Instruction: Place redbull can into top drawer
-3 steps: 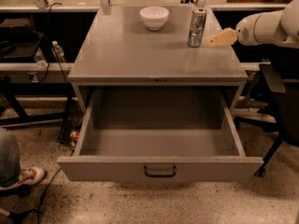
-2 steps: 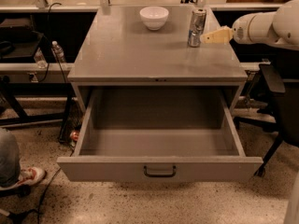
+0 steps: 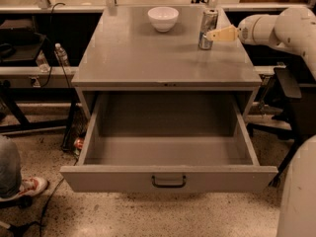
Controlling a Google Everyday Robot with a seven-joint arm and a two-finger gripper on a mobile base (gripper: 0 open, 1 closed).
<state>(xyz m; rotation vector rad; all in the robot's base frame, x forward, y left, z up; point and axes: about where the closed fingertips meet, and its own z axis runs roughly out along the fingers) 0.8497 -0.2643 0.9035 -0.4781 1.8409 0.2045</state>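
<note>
The redbull can (image 3: 208,27) stands upright at the back right of the grey cabinet's top (image 3: 148,58). It is slim and silver. My gripper (image 3: 213,34) reaches in from the right on the white arm, and its cream tip is at the can's right side, about halfway up. The top drawer (image 3: 168,152) is pulled wide open below the cabinet top. Its inside is bare grey metal. A small dark bar handle (image 3: 169,181) sits in the middle of its front panel.
A white bowl (image 3: 163,18) stands at the back centre of the cabinet top. A small red can (image 3: 78,143) lies on the floor left of the drawer. A water bottle (image 3: 60,55) and a person's shoe (image 3: 30,185) are at the left. A dark chair (image 3: 291,98) is at the right.
My gripper has moved left along the cabinet top and closed the gap to the redbull can. The can, bowl and drawer have not moved.
</note>
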